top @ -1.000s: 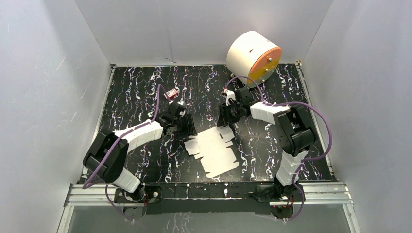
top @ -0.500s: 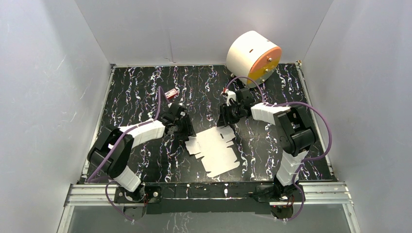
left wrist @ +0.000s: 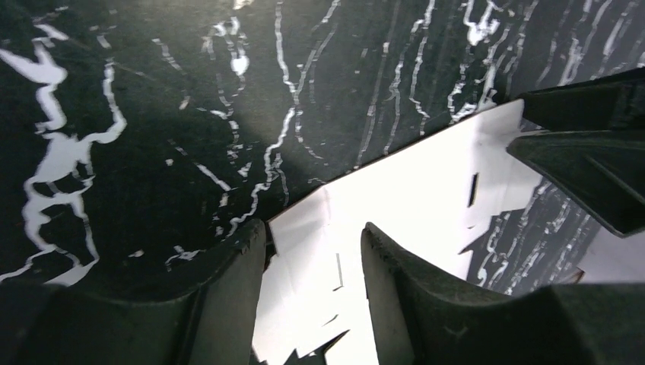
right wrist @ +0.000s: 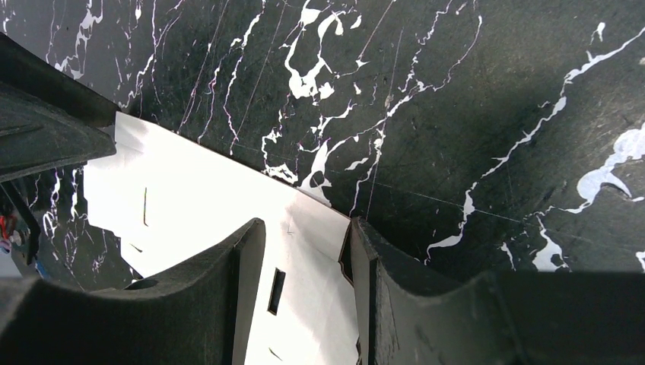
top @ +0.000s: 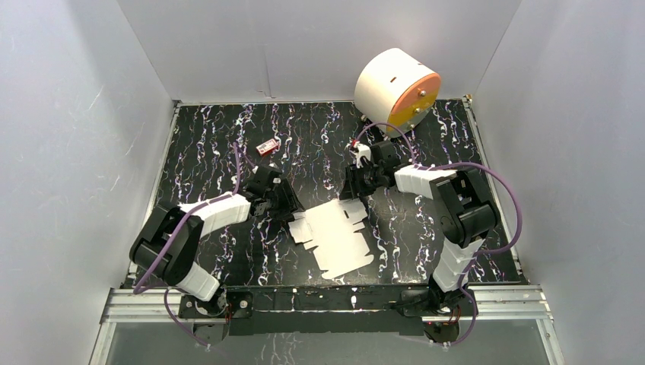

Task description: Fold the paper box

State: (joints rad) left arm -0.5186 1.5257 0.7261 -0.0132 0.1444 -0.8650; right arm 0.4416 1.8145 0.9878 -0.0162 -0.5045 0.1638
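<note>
The paper box (top: pixel 335 237) is a flat white sheet of thin cardboard with cut tabs and little slots. You will find it lying flat on the black counter with white streaks (top: pixel 205 137). It is in the middle, a bit toward the near edge, and it is turned at a slant.

Your left jaws are at the sheet's far left corner. They are apart and not pinching. In the left wrist view the two dark fingers (left wrist: pixel 228 296) stand on each side of a gap, and the white corner shows in that gap. You cannot tell if the tips touch the sheet.

Your right jaws are at the sheet's far right corner, also apart and holding nothing. In the right wrist view the fingers (right wrist: pixel 213 304) have the sheet's edge and one small slot showing between them.

The two sets of jaws face each other across the sheet's far edge, near but not touching.

In the far right corner a big white drum with an orange round face (top: pixel 395 87) lies on its side by the wall. A tiny red thing (top: pixel 267 147) sits on the counter, farther back than the left arm (top: pixel 220 211) and well apart from the sheet.
</note>
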